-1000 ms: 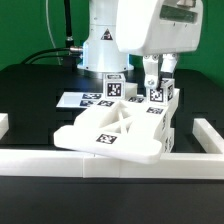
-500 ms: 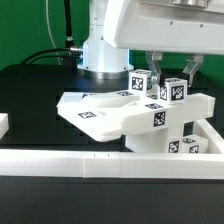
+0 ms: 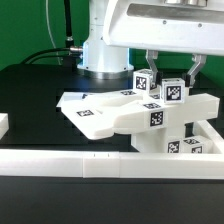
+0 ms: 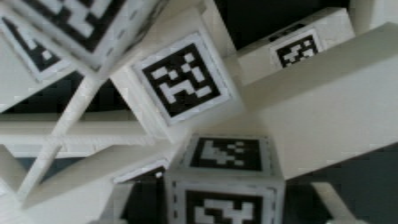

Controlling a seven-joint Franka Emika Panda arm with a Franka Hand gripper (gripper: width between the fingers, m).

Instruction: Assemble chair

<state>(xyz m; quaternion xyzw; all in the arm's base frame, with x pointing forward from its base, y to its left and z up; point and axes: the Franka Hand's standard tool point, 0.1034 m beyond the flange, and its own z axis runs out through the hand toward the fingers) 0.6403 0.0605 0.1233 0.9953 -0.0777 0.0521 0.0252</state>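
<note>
The chair (image 3: 150, 118) is a joined set of white tagged pieces. Its rounded backrest reaches toward the exterior view's left, and its blocky legs (image 3: 165, 145) rest by the front rail. My gripper (image 3: 172, 75) comes down from above and is shut on a small tagged nut on top of the chair, one finger on each side. In the wrist view the gripper (image 4: 222, 212) straddles that nut (image 4: 222, 160), with flat tagged bars (image 4: 178, 85) beyond it.
A long white border rail (image 3: 60, 163) runs along the front, with a side piece at the exterior view's right (image 3: 212, 135). The robot's white base (image 3: 100, 50) and black cables (image 3: 55, 50) stand behind on the black table.
Over the last second the chair shifted toward the exterior view's right and turned, carried in my gripper. In the last half second it has hardly moved.
</note>
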